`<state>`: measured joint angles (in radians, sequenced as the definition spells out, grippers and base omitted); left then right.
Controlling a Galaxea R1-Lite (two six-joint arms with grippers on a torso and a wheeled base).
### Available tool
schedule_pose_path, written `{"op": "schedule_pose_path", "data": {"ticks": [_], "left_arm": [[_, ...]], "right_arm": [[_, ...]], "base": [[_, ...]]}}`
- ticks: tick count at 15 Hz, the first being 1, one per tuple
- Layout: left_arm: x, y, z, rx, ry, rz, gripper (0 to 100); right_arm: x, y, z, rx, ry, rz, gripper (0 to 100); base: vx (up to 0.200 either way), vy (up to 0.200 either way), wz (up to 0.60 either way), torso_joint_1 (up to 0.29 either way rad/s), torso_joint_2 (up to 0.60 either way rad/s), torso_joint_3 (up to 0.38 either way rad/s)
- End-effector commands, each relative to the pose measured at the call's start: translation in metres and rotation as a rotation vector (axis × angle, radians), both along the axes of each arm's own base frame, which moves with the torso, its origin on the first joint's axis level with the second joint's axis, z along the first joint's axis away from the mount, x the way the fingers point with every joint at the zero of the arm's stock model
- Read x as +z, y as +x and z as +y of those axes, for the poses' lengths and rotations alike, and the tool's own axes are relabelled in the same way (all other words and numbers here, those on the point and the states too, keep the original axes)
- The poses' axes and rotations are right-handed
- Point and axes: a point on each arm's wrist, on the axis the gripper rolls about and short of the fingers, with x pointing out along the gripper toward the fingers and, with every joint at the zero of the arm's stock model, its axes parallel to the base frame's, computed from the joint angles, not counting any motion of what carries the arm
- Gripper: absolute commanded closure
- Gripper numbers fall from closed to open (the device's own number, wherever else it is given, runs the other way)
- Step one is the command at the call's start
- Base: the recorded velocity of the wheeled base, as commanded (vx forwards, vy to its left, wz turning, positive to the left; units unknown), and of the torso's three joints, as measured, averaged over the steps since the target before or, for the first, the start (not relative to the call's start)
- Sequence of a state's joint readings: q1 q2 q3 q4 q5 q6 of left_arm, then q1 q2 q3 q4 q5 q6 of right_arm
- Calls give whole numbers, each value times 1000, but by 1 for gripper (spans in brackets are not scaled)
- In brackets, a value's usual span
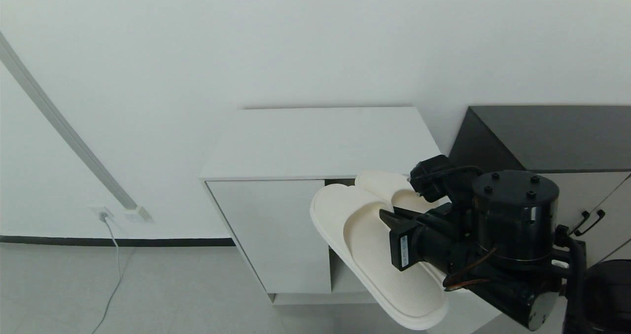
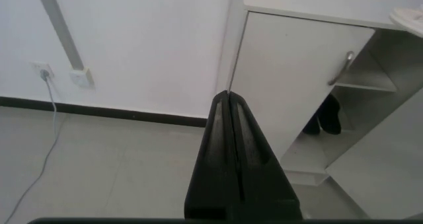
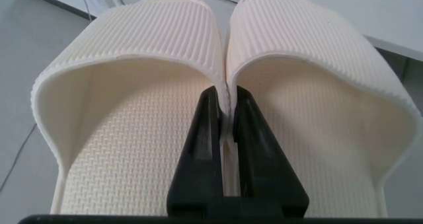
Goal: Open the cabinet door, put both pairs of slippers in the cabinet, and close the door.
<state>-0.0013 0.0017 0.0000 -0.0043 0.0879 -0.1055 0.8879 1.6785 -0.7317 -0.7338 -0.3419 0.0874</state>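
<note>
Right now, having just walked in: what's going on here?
The right gripper is shut on a pair of cream slippers, pinching their inner edges together, in front of the white cabinet. The cabinet's right side stands open, with dark shoes in its lower compartment. The left gripper is shut and empty.

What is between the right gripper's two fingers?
The adjoining inner edges of the two cream slippers, pressed together side by side in the right gripper. The right wrist view shows this.

Head cam above cabinet (image 1: 315,142), L wrist shares it low, R wrist close on slippers (image 3: 132,138)
</note>
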Motion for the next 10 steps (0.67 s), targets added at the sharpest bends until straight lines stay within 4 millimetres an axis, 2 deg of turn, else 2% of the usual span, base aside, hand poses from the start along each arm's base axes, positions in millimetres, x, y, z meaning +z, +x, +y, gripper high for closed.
{"op": "schedule_pose_path", "data": {"ticks": [1,10], "left_arm": [[0,0,0,-1,0,-1,100],[0,0,0,1,-2,-1,100]], "right_arm": [[0,0,0,0,1,-1,100],[-9,-3,-3,8,-12,10,100]], "base": [[0,0,0,0,0,0],[0,0,0,0,0,0]]}}
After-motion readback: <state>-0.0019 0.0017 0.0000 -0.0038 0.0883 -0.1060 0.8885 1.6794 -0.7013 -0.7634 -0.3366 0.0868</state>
